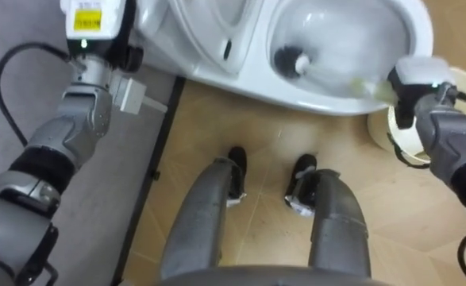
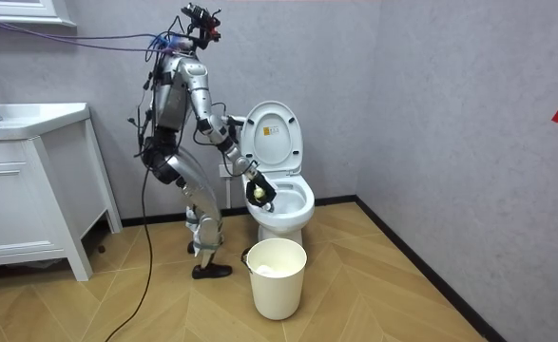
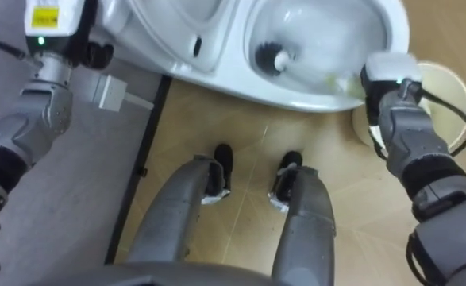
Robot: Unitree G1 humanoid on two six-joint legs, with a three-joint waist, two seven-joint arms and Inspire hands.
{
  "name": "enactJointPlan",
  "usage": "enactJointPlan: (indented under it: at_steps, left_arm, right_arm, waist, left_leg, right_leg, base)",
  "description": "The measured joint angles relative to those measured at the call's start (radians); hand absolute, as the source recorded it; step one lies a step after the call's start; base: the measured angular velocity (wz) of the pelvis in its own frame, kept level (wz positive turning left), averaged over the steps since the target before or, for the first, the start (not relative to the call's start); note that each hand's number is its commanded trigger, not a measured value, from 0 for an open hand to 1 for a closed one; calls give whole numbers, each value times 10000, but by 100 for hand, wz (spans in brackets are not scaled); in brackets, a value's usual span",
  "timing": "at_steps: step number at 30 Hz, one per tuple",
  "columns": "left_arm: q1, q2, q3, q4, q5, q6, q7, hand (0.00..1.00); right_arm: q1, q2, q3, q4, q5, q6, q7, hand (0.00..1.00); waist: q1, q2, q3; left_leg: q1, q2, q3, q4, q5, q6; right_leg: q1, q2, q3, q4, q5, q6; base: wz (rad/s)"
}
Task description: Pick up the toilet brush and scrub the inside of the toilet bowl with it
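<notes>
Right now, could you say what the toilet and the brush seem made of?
The toilet is likely glazed ceramic: white, glossy, with soft highlights. The brush, in the right hand, has a dark bristle head and a pale yellowish handle, probably plastic.

The brush (image 1: 290, 62) has its head in the bowl of the toilet (image 2: 288, 204), its handle running to the right hand (image 1: 414, 79), which clasps it at the bowl's rim. The lid (image 2: 271, 136) stands up behind the bowl. A bucket (image 2: 277, 280) stands just before the toilet, and a cabinet (image 2: 22, 204) is well off to the room view's left of it.
</notes>
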Motion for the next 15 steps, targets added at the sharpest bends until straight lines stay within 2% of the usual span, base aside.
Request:
enactJointPlan:
  at_steps: [3,5,6,9,10,12,15]
  left_arm:
    - [306,5,28,3,-18,-82,-302,0]
    - [624,3,111,-4,-13,-207,-433,0]
    - [813,6,145,-3,-18,-250,-495,0]
    - [1339,3,384,1,-14,-392,-783,0]
    - [1509,3,402,-6,-6,-402,-943,0]
    - [1764,-3,470,-42,-10,-376,-1156,0]
    - [2634,-46,938,-616,-11,-349,-1562,0]
  right_arm:
    - [640,19,-104,-149,-18,-156,143,100]
    - [1011,14,-216,-128,-16,-429,147,100]
    - [1230,40,-312,-44,-1,-545,150,100]
    - [1793,282,-656,140,-34,-667,274,100]
    - [2129,373,-798,127,-142,-733,286,100]
    - [2701,491,-1085,16,-395,-831,251,100]
    - [3430,738,-1490,-70,-409,-850,239,100]
  waist:
    - [-207,-90,-73]
    - [-313,-206,-143]
    - [-400,-298,-204]
    - [-621,-535,-320]
    - [-703,-656,-400]
    - [-770,-751,-462]
    - [-817,-863,-564]
  left_leg:
    - [624,-44,0,-206,-116,-46]
    - [1049,-51,40,-444,-146,-50]
    - [1325,-62,46,-586,-160,-46]
    - [2140,-62,54,-1021,-188,-14]
    - [2542,-63,58,-1231,-190,-14]
    - [3129,-57,57,-1627,-196,-7]
    - [4034,-58,153,-2232,-209,22]
  right_leg:
    - [568,20,58,-182,-126,59]
    - [955,53,94,-391,-156,107]
    - [1232,68,99,-530,-181,151]
    - [2089,152,92,-989,-213,268]
    - [2478,196,80,-1243,-197,313]
    - [3082,333,84,-1693,-148,413]
    - [3959,438,135,-2307,-71,538]
  base:
    - [1]
    - [0]
    - [4]
    - [2]
    - [0]
    - [0]
    - [-9]
